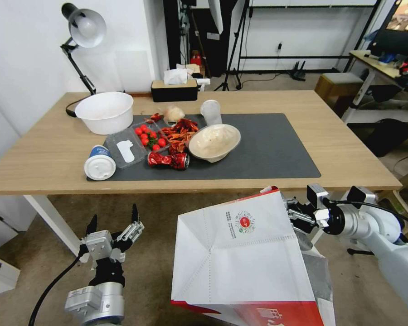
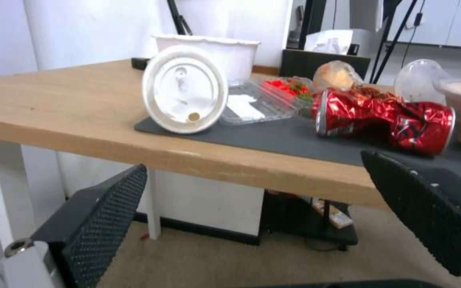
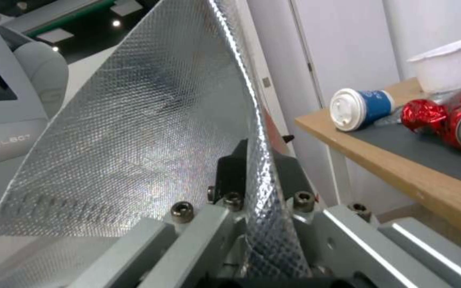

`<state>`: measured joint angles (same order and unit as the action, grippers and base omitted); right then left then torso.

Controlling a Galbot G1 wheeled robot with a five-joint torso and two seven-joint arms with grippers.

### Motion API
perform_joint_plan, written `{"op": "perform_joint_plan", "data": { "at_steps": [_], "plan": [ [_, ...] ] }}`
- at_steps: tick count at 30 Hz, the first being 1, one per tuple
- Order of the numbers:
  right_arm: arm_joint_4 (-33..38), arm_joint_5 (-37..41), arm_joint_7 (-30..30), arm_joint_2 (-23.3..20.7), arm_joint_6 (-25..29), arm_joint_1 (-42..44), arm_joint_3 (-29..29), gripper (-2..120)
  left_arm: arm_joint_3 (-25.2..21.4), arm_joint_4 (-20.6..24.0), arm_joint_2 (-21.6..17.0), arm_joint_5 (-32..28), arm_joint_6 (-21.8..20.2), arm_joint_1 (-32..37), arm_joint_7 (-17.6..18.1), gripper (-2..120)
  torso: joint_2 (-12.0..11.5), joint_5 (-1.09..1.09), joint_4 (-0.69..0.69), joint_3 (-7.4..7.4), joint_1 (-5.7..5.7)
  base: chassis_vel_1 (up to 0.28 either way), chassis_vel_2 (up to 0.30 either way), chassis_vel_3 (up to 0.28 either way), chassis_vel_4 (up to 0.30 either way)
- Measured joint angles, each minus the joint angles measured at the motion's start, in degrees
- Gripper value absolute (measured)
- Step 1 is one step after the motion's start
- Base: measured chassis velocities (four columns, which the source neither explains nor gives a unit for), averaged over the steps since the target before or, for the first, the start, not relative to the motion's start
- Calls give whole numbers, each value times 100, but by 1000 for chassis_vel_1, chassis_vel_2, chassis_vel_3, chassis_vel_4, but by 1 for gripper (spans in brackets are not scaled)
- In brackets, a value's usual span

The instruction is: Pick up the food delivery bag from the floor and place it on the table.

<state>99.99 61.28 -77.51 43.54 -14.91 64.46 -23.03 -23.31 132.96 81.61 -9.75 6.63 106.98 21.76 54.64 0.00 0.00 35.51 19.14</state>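
The food delivery bag, white with a red band and a round red logo, hangs tipped over in front of the table, below its near edge. My right gripper is shut on the bag's top rim at its right corner. In the right wrist view the silver foil lining is pinched between the black fingers. My left gripper stands open low at the left, fingers pointing up toward the table edge, holding nothing; its black pads frame the table's front edge. The floor shows under the table.
On the dark grey mat lie a tipped blue cup, a crushed red can, a clear tray of tomatoes, crayfish shells and a beige bowl. A white bowl, tissue box and desk lamp stand farther back.
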Motion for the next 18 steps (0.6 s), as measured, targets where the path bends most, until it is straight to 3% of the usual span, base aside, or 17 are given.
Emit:
{"op": "perform_joint_plan", "data": {
  "at_steps": [18],
  "plan": [
    [21,-4,-5,4,0,25,-21,0,-7,19,2,8,0,15,-9,100,502,0,0,283,217,0,0,0,0]
  ]
}}
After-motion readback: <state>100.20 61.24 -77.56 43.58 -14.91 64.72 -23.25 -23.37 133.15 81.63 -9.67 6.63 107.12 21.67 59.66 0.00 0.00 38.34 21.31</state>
